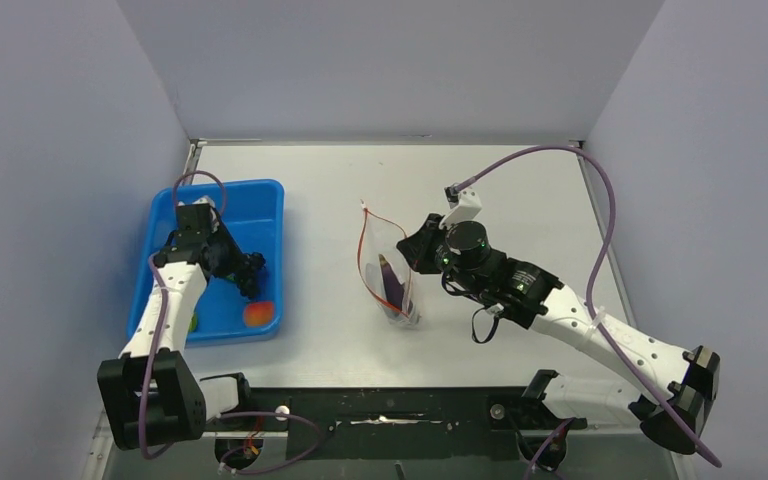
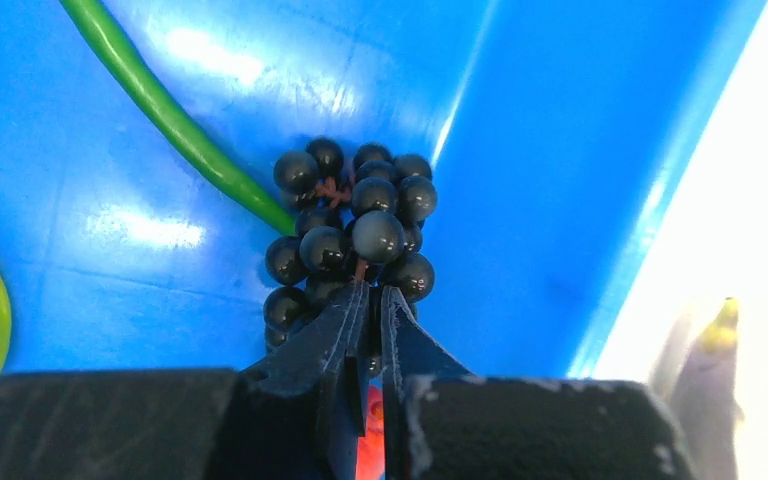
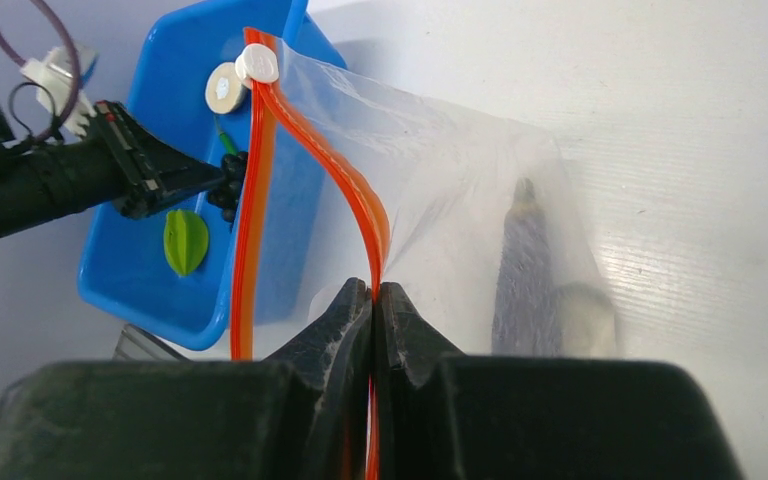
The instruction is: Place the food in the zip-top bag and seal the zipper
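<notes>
Grape bunch is pinched in your left jaws in the blue tray; lift slowly while right jaws, clamped on the zipper, hold the bag open.

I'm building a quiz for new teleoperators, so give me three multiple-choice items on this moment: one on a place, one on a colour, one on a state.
1. Where does the grape bunch lie?
A) in the blue tray
B) inside the bag
C) on the bare table

2. What colour is the zipper on the zip-top bag?
A) blue
B) green
C) red

3. How is the right gripper?
A) open over the tray
B) shut on the zipper
C) open and empty

Answers:
1 A: blue tray floor surrounds the grapes.
2 C: the strip along the mouth is red.
3 B: it pinches that strip.
</notes>
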`<state>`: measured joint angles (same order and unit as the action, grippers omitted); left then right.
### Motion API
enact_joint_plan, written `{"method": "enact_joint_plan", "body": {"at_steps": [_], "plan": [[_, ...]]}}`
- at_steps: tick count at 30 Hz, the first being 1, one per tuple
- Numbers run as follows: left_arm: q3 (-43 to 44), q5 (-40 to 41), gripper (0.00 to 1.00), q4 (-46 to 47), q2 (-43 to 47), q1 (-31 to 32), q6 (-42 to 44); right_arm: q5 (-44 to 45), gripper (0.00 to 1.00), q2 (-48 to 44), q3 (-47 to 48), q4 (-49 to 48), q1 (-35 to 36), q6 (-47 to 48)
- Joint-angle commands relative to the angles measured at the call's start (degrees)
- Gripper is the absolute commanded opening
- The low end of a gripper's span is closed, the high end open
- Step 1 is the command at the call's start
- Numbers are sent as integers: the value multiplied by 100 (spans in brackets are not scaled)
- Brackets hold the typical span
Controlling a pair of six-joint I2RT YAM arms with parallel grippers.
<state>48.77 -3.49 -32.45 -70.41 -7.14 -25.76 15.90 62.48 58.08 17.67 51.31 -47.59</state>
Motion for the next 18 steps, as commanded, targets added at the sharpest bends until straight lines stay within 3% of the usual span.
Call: {"method": "enact_joint_plan", "body": {"at_steps": [1, 18], "plan": [[562, -8, 0, -44, 438, -25, -89, 11, 0, 98, 118, -348, -3, -66], [1958, -706, 0, -536, 1190, 24, -178, -104, 0, 535, 379, -447, 35, -184]]}}
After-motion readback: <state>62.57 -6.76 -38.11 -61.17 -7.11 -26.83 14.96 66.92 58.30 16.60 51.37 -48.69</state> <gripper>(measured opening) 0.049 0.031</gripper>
